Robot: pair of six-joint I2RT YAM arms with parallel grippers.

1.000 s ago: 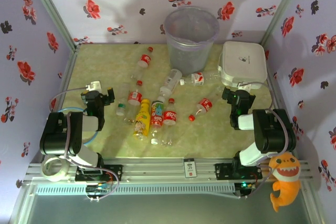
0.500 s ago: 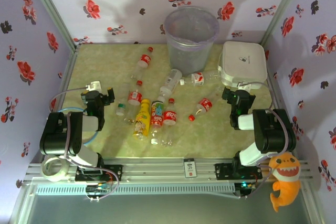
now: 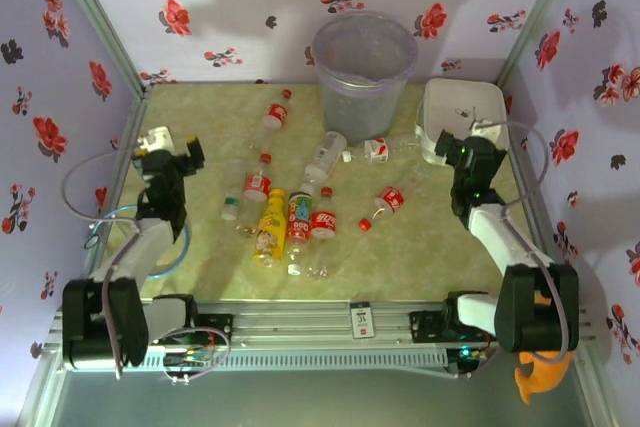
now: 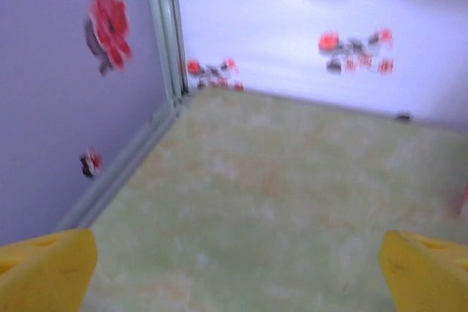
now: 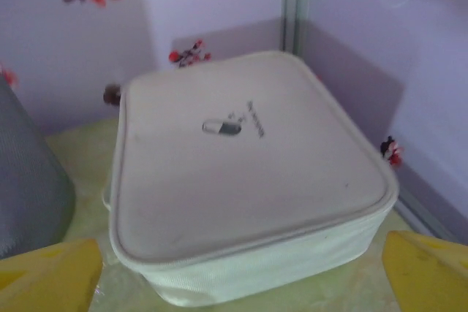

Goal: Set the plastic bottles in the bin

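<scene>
left pincer (image 4: pixel 238 268) wide, empty; right pincer (image 5: pixel 238 272) wide, empty, facing white box (image 5: pixel 241 166); bottles (image 3: pixel 290 212) on table (image 3: pixel 430 247); bin (image 3: pixel 364 67) upright

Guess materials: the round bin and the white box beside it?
Bin: likely translucent plastic, greyish-lavender and smooth; its inside shows dimly through the wall. White box: looks like matte fabric or textured vinyl; a piping-like seam runs round the lid edge.

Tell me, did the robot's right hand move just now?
Yes. The right gripper reached farther from its base and now overlaps the near edge of the white box, which stayed put.
</scene>
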